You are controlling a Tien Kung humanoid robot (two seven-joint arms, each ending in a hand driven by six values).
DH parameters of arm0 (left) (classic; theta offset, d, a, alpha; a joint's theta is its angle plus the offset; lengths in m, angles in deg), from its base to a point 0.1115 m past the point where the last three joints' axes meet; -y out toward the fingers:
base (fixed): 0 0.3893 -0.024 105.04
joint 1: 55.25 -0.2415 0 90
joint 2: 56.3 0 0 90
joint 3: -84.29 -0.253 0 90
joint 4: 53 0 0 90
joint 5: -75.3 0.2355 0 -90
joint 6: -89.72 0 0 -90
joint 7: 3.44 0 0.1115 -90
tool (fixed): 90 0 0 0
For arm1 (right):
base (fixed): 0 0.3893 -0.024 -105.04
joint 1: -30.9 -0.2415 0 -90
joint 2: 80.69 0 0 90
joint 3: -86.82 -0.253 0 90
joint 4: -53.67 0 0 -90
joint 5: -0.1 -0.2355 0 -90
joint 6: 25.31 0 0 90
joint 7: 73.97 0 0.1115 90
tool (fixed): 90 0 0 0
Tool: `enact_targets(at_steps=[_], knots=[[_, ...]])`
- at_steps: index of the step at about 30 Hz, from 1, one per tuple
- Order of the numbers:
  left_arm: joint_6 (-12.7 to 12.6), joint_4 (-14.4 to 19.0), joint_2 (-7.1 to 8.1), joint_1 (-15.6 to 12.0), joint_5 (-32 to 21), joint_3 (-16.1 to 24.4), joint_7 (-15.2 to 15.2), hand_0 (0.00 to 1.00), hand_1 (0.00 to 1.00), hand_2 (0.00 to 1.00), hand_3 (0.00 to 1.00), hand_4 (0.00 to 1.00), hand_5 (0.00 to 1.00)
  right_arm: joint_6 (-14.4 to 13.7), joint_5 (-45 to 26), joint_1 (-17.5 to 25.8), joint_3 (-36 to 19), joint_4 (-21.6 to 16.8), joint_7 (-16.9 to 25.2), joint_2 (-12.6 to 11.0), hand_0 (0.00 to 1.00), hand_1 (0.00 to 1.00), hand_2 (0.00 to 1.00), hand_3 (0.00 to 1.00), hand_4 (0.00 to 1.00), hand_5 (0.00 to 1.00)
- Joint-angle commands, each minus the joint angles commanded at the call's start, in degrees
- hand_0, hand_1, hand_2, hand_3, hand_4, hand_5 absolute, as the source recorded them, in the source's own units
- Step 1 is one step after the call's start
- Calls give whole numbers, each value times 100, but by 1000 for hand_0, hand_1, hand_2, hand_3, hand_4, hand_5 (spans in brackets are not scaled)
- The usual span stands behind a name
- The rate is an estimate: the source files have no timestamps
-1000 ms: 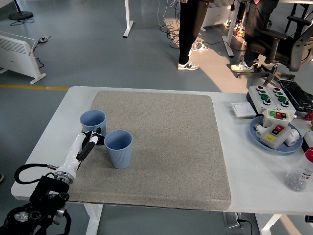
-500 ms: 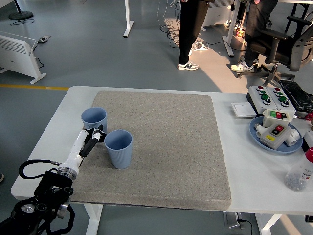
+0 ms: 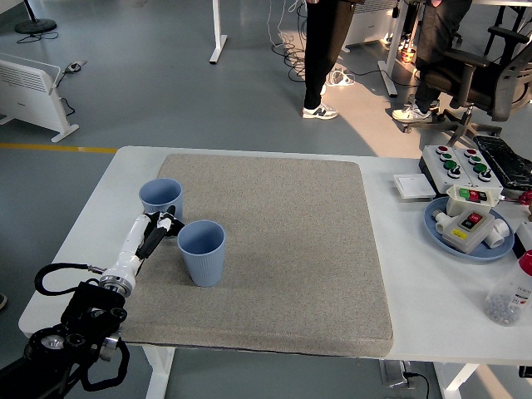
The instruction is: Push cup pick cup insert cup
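**Left hand advancing between the two cups: push phase**

The work surface is a white table (image 3: 416,291) carrying a grey felt mat (image 3: 274,249), with grey shop floor behind it and a person's legs (image 3: 320,58) standing well beyond the far edge, hands not visible.

Change since the last second: I see the left hand (image 3: 160,229) has crept toward 12 o'clock along the mat's left margin, and the far cup (image 3: 160,199) has shifted slightly the same way. The near cup (image 3: 202,252) has not moved. I judge the push step is under way and the pick not yet begun.

Hand state: the fingers lie extended and close together, gripping nothing. The fingertips sit in the gap between the cups; whether they touch the far cup I cannot tell.

Right hand: not in view.

Containers:
- Far cup: upright, mouth up, at 11 o'clock from the near cup. What shows of the interior looks empty.
- Near cup: upright, mouth up, visibly empty.
- Blue plate (image 3: 440,235), at 3 o'clock on the table: holds a pale button box (image 3: 467,218) and white fittings.
- Clear bottle (image 3: 509,291), near the right edge: small beads inside.
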Motion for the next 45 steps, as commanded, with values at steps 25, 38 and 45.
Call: enact_targets(at_steps=[25,38,45], knots=[[-97,1121,589,-810,1364,1636,-328,535,492,470,426,583,998,-7,13,46,-42,5,-6,-24,523,544,620,565,113,443],[989,2577,1130,-1220,3660,2888,-1706,748,761,756,720,883,994,-35,-59,4,-10,-1,0,-55,523,544,620,565,113,443],[1581,3315,1307,-1181,5075,2992,-2069,798,810,812,785,941,900,-48,-90,-9,15,-8,0,-61,523,544,620,565,113,443]])
